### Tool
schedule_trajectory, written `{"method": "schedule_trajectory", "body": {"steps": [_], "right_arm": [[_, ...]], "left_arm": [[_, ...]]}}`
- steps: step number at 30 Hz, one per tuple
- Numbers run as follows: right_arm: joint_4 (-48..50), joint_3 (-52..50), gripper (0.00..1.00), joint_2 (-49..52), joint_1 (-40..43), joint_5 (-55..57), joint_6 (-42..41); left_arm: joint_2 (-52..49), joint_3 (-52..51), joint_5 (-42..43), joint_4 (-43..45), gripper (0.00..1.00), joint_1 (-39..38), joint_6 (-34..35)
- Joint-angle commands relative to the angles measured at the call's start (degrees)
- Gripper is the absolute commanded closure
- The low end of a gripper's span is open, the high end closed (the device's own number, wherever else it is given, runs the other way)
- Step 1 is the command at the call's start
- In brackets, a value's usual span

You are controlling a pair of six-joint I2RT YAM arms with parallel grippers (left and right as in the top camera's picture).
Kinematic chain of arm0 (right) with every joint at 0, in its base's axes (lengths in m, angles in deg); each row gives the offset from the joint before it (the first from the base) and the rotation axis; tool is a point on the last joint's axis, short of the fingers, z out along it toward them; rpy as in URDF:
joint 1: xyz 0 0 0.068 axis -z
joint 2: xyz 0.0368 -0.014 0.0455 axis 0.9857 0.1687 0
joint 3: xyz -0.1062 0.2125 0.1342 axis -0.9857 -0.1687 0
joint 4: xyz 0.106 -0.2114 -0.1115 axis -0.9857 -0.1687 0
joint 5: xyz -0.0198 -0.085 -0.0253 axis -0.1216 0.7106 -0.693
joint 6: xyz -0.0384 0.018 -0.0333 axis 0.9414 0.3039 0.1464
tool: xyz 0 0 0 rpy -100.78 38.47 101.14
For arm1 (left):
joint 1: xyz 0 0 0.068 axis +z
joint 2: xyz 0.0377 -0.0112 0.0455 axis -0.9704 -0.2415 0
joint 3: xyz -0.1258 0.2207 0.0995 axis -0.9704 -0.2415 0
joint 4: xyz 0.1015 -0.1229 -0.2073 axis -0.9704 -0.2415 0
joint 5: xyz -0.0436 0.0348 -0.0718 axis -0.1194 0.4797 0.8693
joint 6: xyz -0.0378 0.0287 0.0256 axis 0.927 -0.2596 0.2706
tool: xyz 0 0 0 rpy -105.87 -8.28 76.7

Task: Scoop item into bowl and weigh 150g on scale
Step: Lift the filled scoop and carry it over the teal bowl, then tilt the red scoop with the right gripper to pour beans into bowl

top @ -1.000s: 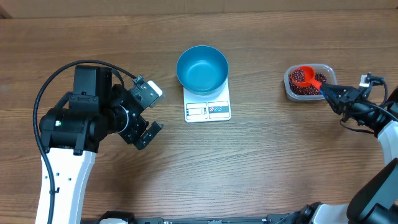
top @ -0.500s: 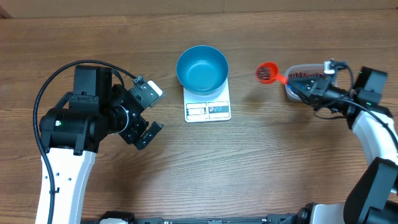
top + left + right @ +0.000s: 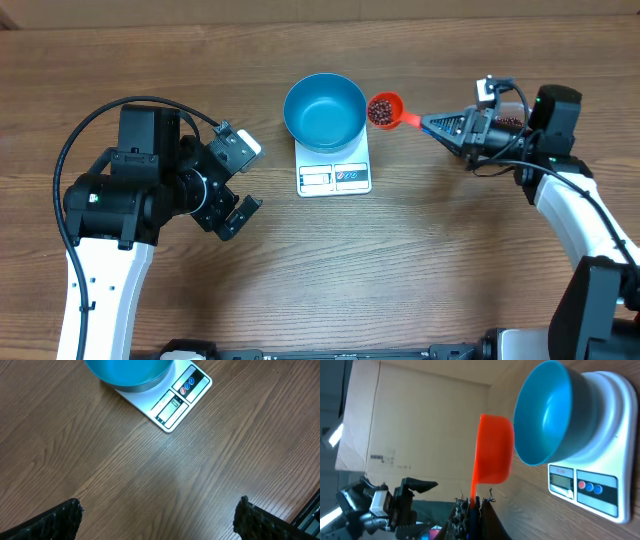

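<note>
From overhead, the blue bowl [image 3: 324, 110] sits on the white scale [image 3: 334, 175] near the middle of the counter [image 3: 450, 260]. The right claw [image 3: 440, 125] is clenched on the handle of a small red scoop [image 3: 384, 109], whose cup hangs just beside the bowl's right rim, not yet over it. Dark red beans [image 3: 381, 110] fill the cup; none show inside the bowl. A clear tub [image 3: 512, 121] lies mostly hidden behind the right arm. The left claw [image 3: 245, 182] is released, its jaws spread wide, well apart from the scale on its right.

The left wrist view looks past the two spread fingertips at bare counter, with a corner of the scale [image 3: 175, 402] and the bowl's edge [image 3: 125, 372] at the top; nothing lies between the jaws.

The right wrist view looks along the handle: the scoop [image 3: 495, 450] stands close to the bowl's outer wall, and the beans cannot be seen from this side.

The beans are likely light, hard and smooth, so they should roll and scatter if the scoop tips early. The scoop looks stiff, and its handle is the sensible place to hold it, kept level until the cup is over the bowl.
</note>
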Motion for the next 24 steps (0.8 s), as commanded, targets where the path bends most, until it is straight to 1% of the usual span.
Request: {"method": "schedule_trajectory", "body": {"steps": [1, 5, 12, 19, 24], "right_arm": [[2.6, 1.2, 0.96, 0.2, -1.5, 2.1, -1.0], [6.3, 1.2, 0.96, 0.2, -3.3, 4.8, 0.6], [6.3, 1.2, 0.97, 0.2, -6.9, 10.1, 7.0], [5.6, 1.2, 0.96, 0.2, -12.9, 22.4, 15.6], [3.9, 1.2, 0.96, 0.2, -15.4, 31.1, 21.0]], "left_arm": [[-0.1, -0.3, 0.0, 0.0, 0.01, 0.2, 0.6], [-0.1, -0.3, 0.0, 0.0, 0.0, 0.2, 0.6], [-0.1, -0.3, 0.0, 0.0, 0.0, 0.2, 0.6], [-0.1, -0.3, 0.0, 0.0, 0.0, 0.2, 0.6], [-0.1, -0.3, 0.0, 0.0, 0.0, 0.2, 0.6]]}}
